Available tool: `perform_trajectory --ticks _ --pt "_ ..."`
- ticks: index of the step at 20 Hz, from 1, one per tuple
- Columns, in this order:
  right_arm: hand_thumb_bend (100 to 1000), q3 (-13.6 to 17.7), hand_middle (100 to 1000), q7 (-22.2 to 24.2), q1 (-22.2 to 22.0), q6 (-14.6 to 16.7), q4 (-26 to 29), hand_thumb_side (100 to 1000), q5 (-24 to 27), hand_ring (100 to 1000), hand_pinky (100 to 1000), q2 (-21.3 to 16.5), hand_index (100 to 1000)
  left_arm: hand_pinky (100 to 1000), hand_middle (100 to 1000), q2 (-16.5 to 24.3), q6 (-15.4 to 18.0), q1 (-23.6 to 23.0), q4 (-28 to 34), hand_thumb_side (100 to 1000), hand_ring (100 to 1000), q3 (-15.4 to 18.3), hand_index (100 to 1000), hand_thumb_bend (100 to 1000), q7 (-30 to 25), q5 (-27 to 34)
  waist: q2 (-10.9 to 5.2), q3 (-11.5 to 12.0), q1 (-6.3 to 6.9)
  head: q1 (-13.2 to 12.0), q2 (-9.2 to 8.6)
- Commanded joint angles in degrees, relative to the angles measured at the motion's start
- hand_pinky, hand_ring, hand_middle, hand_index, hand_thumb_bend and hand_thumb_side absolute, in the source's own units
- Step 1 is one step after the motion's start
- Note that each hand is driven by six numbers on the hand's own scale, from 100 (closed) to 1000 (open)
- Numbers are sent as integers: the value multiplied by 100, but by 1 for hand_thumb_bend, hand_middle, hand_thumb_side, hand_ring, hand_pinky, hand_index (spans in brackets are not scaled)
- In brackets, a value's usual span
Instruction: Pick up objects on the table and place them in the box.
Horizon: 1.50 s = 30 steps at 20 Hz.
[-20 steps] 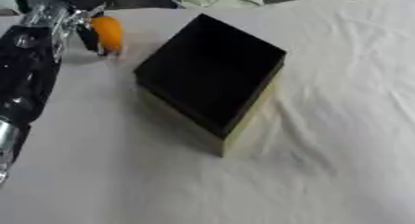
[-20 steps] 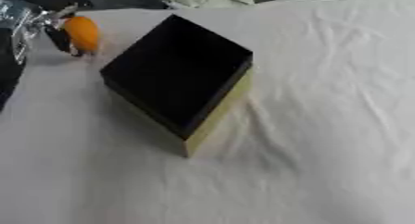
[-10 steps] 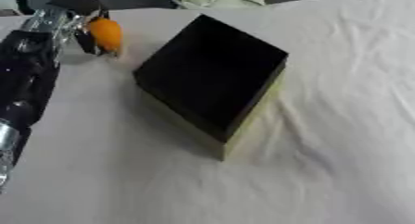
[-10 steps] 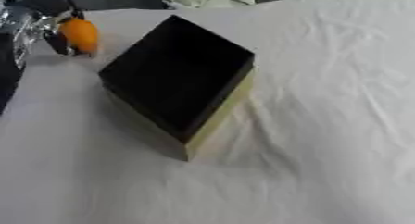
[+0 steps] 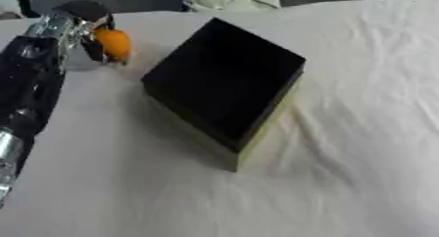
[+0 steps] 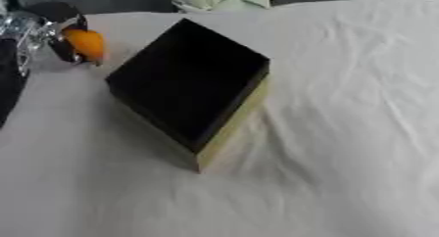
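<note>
Left eye view is showing the left hand (image 5: pixel 73 23) with fingers (image 5: pixel 92 39) curling round a small, smooth orange rounded object (image 5: pixel 113 43); it is looking light, probably slippery, best gripped across its middle

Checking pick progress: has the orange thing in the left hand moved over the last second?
No, barely. The orange object sits left of the box's far corner as before, in the left hand.
</note>
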<state>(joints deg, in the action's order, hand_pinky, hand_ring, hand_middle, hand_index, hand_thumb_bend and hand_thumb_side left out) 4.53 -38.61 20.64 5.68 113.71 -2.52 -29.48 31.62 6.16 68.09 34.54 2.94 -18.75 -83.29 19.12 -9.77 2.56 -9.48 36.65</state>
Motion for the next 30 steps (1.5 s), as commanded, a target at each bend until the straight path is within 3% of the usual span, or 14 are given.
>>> perform_trajectory --ticks 1,3,7,11,15,22,30 --pt "267 37 695 1 51 -4 88 1000 38 754 772 -88 854 149 504 84 -126 73 72 100 428 32 547 483 240 -77 -119 -14 -18 -19 -78" --pt "267 39 695 -3 44 -2 88 1000 41 754 772 -81 855 101 472 81 -216 57 90 100 370 23 512 515 455 -202 -128 -22 -19 -17 -74" --pt "266 44 694 -11 22 0 88 1000 48 754 772 -70 855 100 398 110 -351 31 219 100 282 -14 437 585 1025 -505 -161 -24 -14 -10 -46" --pt "264 47 694 -14 5 1 88 1000 51 754 773 -68 855 100 385 148 -332 -15 435 100 258 -85 421 639 1447 -681 -194 -12 -11 4 -9" --pt "263 54 694 -17 -11 5 88 1000 52 754 773 -74 856 100 391 208 -122 -79 734 100 262 -153 421 634 1491 -493 -231 -5 -8 20 14" --pt "262 64 695 -24 -23 12 88 1000 54 754 773 -81 856 100 380 324 302 -188 1513 100 253 -292 402 572 1226 225 -288 14 -3 66 65" --pt "261 67 696 -21 -20 24 88 1000 56 754 773 -97 856 100 373 468 913 -371 2621 100 246 -702 387 517 714 1734 -350 27 14 106 95"
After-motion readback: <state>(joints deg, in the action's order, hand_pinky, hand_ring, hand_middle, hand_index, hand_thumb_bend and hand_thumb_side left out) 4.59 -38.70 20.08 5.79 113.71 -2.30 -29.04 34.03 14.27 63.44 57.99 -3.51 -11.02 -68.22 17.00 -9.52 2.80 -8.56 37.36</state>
